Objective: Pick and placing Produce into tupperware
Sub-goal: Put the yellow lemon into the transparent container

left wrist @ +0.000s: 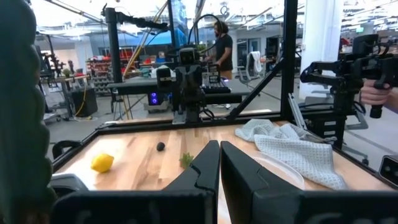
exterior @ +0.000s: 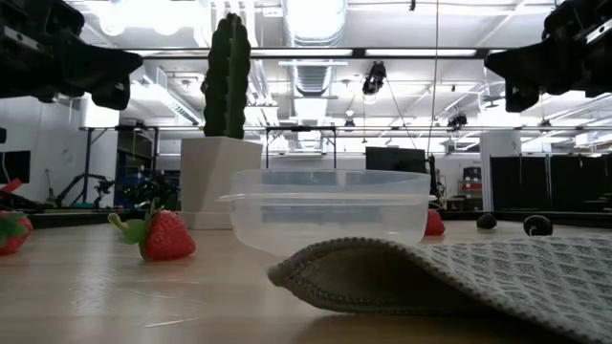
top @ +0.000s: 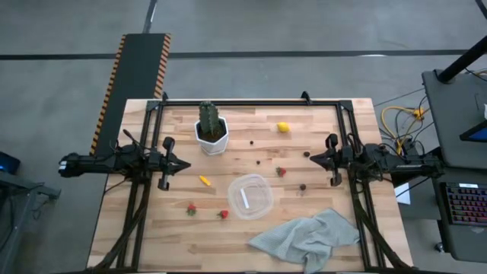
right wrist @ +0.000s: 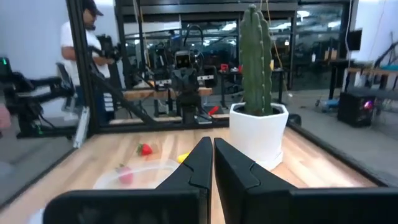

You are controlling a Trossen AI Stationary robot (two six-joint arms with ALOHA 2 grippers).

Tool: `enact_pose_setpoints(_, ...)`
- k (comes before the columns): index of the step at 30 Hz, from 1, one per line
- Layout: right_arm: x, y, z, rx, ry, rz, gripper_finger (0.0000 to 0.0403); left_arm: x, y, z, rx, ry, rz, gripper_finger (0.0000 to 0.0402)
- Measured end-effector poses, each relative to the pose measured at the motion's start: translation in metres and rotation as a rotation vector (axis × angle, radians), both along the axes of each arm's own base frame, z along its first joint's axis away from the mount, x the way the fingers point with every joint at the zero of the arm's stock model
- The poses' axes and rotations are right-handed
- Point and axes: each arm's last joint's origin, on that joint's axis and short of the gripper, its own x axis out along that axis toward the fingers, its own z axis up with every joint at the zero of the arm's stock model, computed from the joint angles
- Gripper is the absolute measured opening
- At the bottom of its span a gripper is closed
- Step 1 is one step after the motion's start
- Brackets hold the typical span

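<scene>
Right now your left gripper (top: 185, 164) is hanging above the desk (top: 152, 243) at the left of the high view, fingers (left wrist: 205, 168) pressed together with nothing between them. Your right gripper (top: 313, 158) is mirroring it at the right of the frame, its fingers (right wrist: 198, 163) likewise closed on nothing. Both are sitting well apart from the produce and from the tupperware.

You are looking at the tupperware (top: 250, 197) lying just below the centre of the high view, clear, with a white mark inside, and nothing of the produce in it. A grey-green cloth (top: 308, 238) is lying crumpled near its lower right, toward the bottom edge of the desk; in the low view the cloth is filling the foreground in front of the container.

The produce is lying scattered around it. A yellow lemon (top: 283, 127) is sitting toward the upper right of the desk. An orange carrot piece (top: 204, 180) is lying left of the tupperware, near the left gripper. Two strawberries (top: 191, 208) (top: 224, 215) are resting lower left of the container, and a third strawberry (top: 281, 172) is sitting just beside its upper right. Dark berries (top: 303, 186) are dotted across the middle and right: one right of the tupperware, one (top: 307, 154) close to the right gripper, one (top: 252, 141) beside the plant pot and one (top: 259, 161) nearer the centre.

A green cactus (top: 210, 118) in a white pot (top: 212, 139) is standing upright at upper centre-left.
</scene>
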Motion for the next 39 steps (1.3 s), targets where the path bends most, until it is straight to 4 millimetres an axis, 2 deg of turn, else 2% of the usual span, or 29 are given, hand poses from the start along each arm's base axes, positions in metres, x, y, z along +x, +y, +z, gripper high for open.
enact_pose_setpoints(10, 0.008, 0.000, -0.013, -0.029, 0.119, -0.011, 0.0009, 0.002, 0.001, -0.002, 0.044, 0.026, 0.021, 0.0000)
enact_pose_setpoints(16, 0.011, -0.004, -0.017, -0.056, 0.176, -0.166, 0.0009, 0.002, 0.001, -0.002, 0.101, 0.022, 0.034, 0.0000)
enact_pose_setpoints(19, 0.012, -0.005, -0.018, -0.060, 0.186, -0.187, 0.0012, 0.002, 0.001, -0.002, 0.101, 0.020, 0.046, 0.0000)
enact_pose_setpoints(22, 0.012, -0.005, -0.014, -0.044, 0.144, -0.187, 0.0029, 0.002, 0.003, -0.001, 0.098, 0.019, 0.118, 0.0000)
enact_pose_setpoints(26, 0.012, -0.005, -0.008, -0.062, 0.106, -0.189, 0.0076, 0.002, 0.006, 0.000, 0.092, 0.009, 0.220, 0.0008)
enact_pose_setpoints(33, 0.013, -0.005, 0.032, -0.117, 0.050, -0.196, 0.0167, 0.002, 0.007, 0.015, 0.069, -0.080, 0.249, 0.0069)
enact_pose_setpoints(36, 0.017, -0.005, 0.055, -0.183, 0.073, -0.203, 0.0189, 0.004, 0.007, 0.027, 0.070, -0.081, 0.273, 0.0097)
enact_pose_setpoints(39, 0.024, -0.006, 0.076, -0.251, 0.177, -0.242, 0.0199, 0.007, 0.008, 0.045, 0.072, -0.078, 0.294, 0.0118)
